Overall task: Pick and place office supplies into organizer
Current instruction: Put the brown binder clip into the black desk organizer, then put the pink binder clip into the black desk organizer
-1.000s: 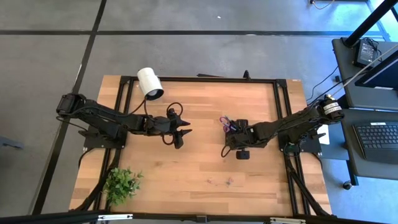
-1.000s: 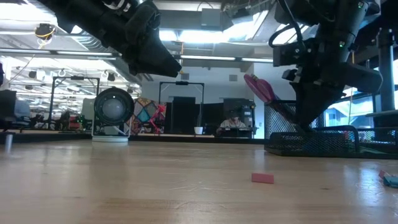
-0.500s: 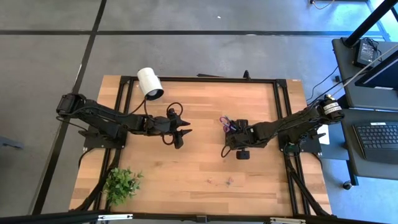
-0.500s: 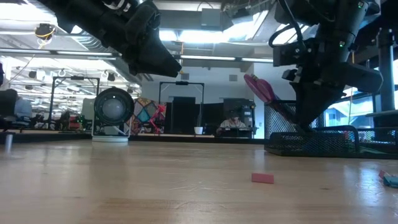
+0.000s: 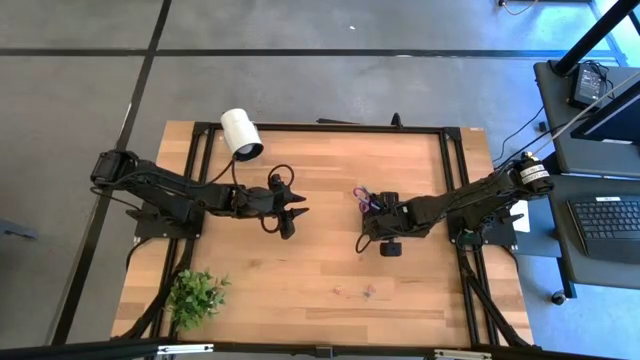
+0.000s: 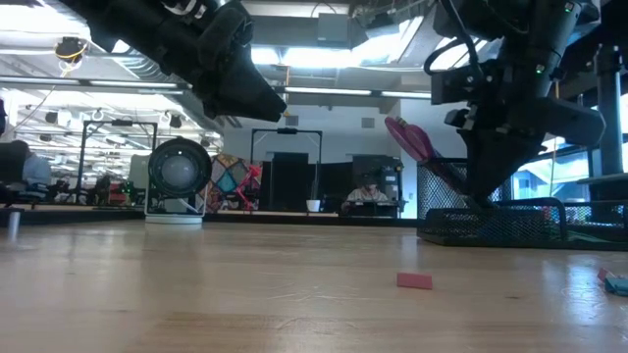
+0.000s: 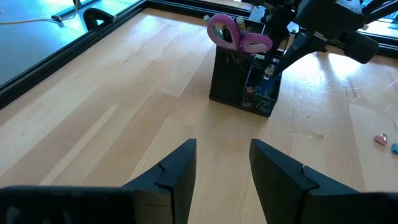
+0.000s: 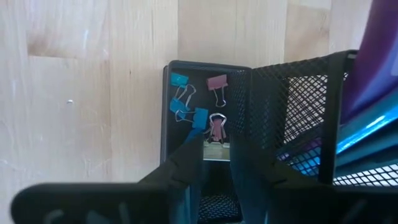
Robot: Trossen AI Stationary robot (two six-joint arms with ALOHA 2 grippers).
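R gripper [image 8: 214, 163] hangs right over the organizer [image 5: 383, 215], mid-bench right of centre, fingers nearly closed. Whether they pinch a clip can't be told. Low tray compartment below them holds blue clips [image 8: 186, 106] and maroon clips [image 8: 216, 82], so prob. a drop-off pose above that bin. Purple scissors [image 7: 239, 37] stand handles-up in the taller mesh part, just beside the fingers.

L gripper [image 7: 222, 165] waits over bare bench left of centre, fingers apart, empty, well apart from organizer.

Loose bits remain near the front edge: pink piece [image 6: 413, 280], blue piece [image 6: 616, 283], clear of both grippers.
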